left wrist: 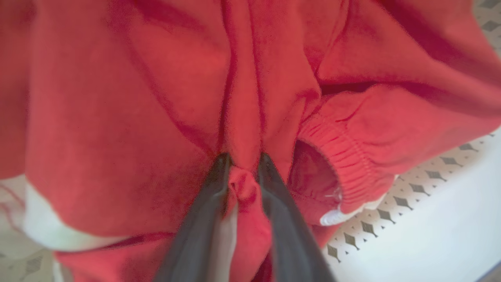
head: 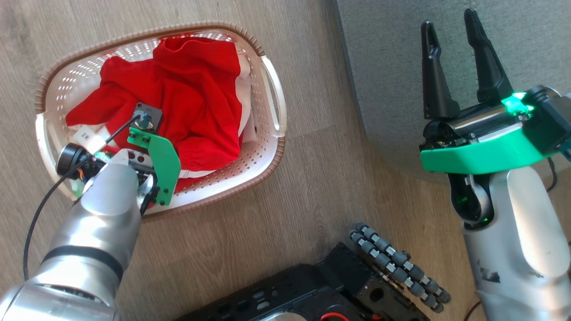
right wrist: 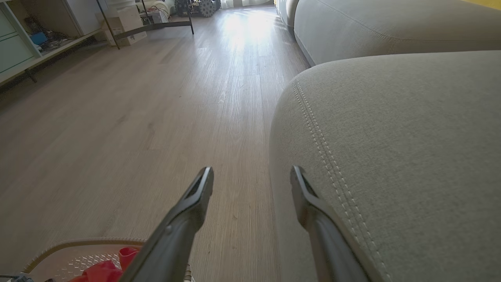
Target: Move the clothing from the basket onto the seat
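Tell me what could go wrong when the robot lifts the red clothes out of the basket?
The left gripper pinches only a small fold of the clothing, so it might slip free. The bundle could snag and drag the basket along. The floor lies between basket and seat, so clothes might drop there.

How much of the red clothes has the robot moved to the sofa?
Nothing looks done yet: the clothing lies in the basket, and the seat, as far as it shows, has no clothes on it. In hand: the left gripper is pinching a fold of red fabric. The right gripper is open by the seat's edge. To do: lifting it all over.
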{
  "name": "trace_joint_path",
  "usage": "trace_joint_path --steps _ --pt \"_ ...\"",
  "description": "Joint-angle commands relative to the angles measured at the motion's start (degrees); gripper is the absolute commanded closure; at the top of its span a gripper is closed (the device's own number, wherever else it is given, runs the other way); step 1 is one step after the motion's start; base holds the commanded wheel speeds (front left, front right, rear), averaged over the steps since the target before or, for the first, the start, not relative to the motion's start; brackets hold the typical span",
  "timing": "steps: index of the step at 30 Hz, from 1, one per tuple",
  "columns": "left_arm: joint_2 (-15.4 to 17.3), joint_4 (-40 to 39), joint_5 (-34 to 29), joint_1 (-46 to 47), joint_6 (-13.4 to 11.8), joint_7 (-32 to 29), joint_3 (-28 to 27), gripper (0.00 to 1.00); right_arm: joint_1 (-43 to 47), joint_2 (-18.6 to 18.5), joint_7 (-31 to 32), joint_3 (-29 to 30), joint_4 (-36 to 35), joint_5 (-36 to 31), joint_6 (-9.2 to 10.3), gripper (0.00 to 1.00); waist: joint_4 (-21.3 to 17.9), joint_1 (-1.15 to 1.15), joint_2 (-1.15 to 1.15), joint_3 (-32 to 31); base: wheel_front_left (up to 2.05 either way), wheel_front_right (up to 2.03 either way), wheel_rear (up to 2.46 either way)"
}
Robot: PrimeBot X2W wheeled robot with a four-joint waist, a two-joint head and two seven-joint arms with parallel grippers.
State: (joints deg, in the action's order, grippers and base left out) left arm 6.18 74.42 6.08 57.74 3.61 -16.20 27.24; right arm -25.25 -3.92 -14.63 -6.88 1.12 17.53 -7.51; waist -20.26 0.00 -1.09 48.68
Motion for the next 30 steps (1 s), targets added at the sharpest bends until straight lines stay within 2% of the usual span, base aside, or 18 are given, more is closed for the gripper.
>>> trace_joint_path --steps 1,16,30 --pt "1.5 -0.5 -0.2 -1.6 0.3 0.5 -0.2 1.00 1.2 0.1 -0.4 -0.5 -1.9 -0.4 0.02 0.00 0.1 0.00 0.00 0.0 0.00 0.00 0.00" --pt "-0.7 -0.5 1.8 -1.7 2.2 4.4 1.0 1.00 1.2 0.3 -0.4 -0.7 -0.6 -1.1 0.02 0.00 1.2 0.00 0.00 -3.6 0.00 0.00 0.00" --pt "-3.2 -1.8 7.3 -5.0 3.7 16.0 1.7 1.00 3.4 -2.0 -0.4 0.6 3.6 -0.6 0.02 0.00 3.7 0.00 0.00 -16.2 0.00 0.00 0.00"
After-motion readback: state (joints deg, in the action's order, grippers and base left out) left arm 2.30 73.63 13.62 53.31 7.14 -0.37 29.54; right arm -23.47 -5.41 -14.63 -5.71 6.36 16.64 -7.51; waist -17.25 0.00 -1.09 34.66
